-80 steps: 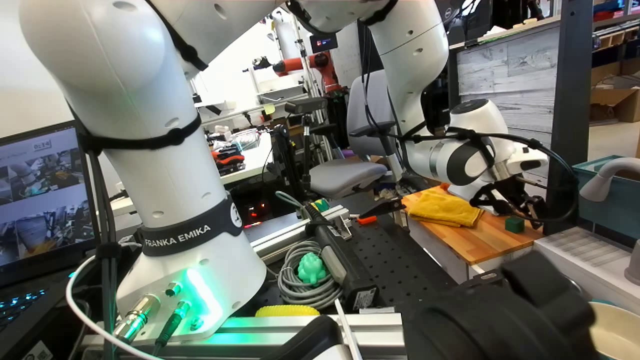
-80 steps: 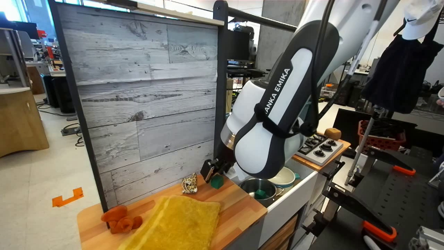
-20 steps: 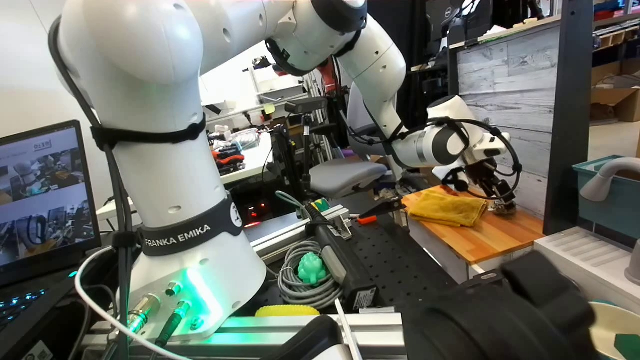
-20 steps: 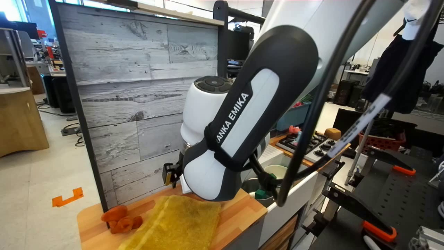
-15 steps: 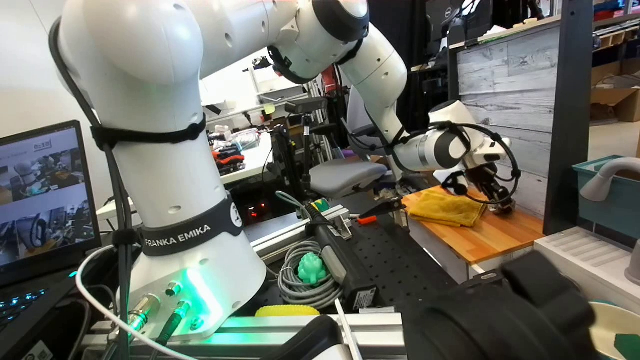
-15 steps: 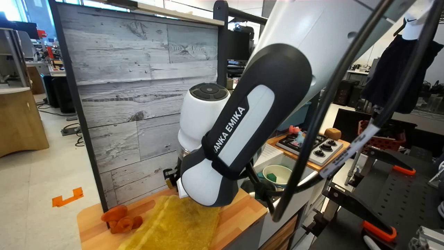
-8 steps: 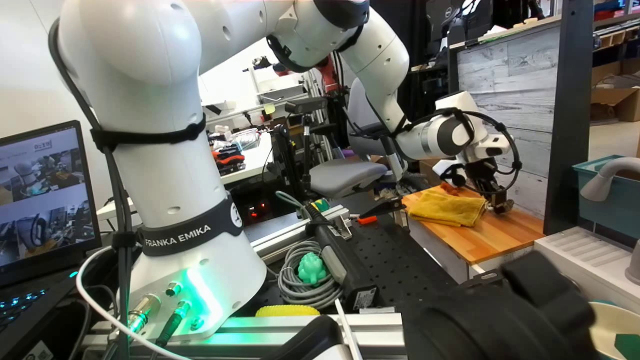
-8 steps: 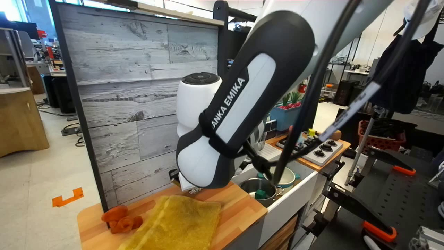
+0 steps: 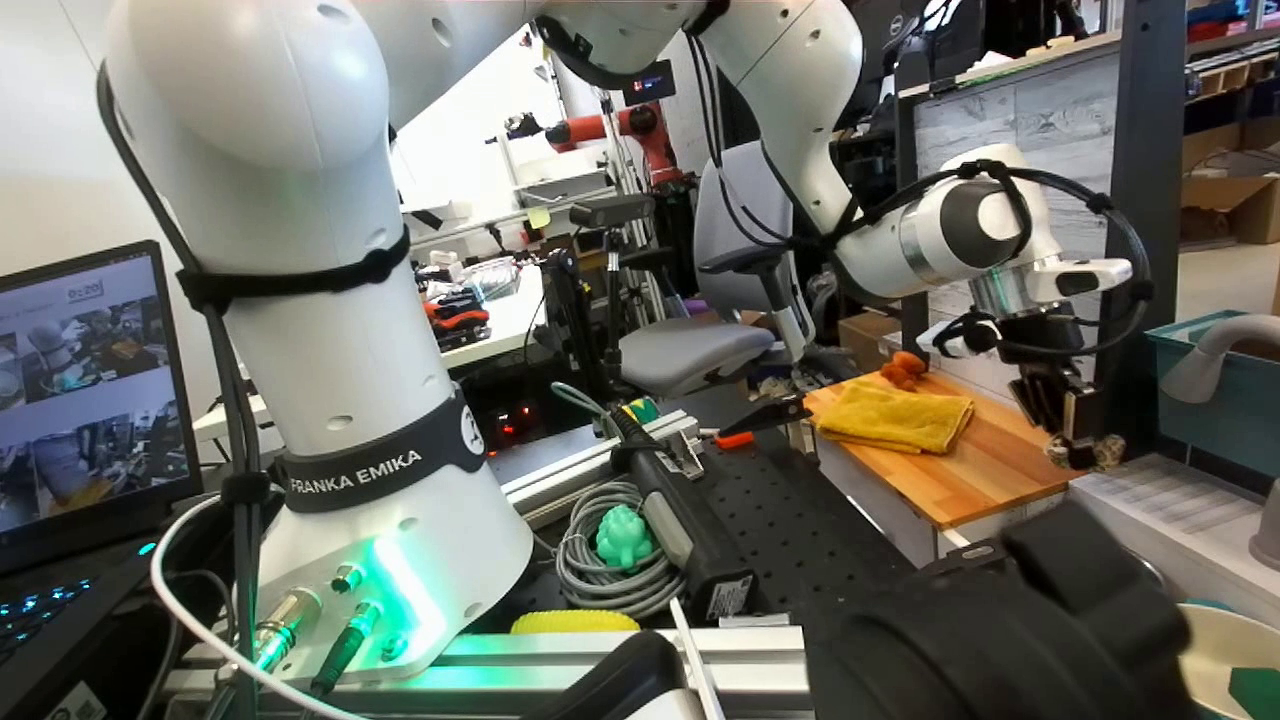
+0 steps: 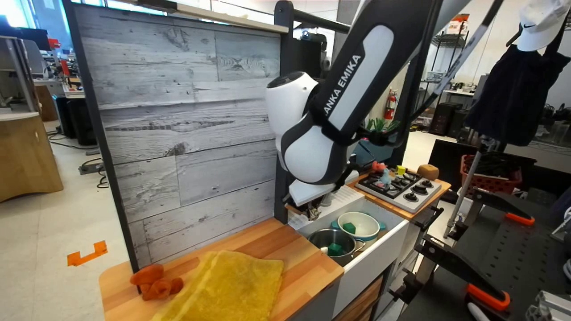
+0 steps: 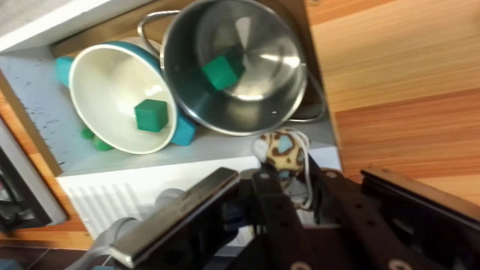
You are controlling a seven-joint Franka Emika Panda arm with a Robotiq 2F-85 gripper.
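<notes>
Just off the round stainless-steel pot (image 11: 262, 33), on the side toward the white ribbed drainboard (image 11: 105, 198), the tool (image 11: 296, 178) is clamped on a small tan-and-brown spotted plush toy (image 11: 283, 150) with a white cord (image 11: 308, 168) looping off it. In both exterior views the toy hangs under the tool, up in the air as far as I can tell. Only one arm (image 10: 357, 67) on this rig, so no debate about which is nearer.

Imo the relation that counts is toy vs. pot. In the wrist view the toy pokes out of the tool with its long axis aimed roughly at the pot's rim, though its back end is hidden, so don't quote me on that. Looks to me like it's higher than the rim and near it, but I can't tell if any of it is over the opening.

Inside the pot there's a green cube (image 11: 221, 73). Just beside the pot is a teal bowl-shaped pan with a cream inside (image 11: 101, 86), holding another green cube (image 11: 151, 115). On the pot's opposite side is the striped wooden worktop (image 11: 397, 75). Farther from the pot on that worktop lies a fuzzy yellow cloth (image 10: 232, 285), then an orange plush lump (image 10: 154, 283). Way past the pan, going the other way from the pot: a silver-and-black toy stove (image 10: 417, 198).
</notes>
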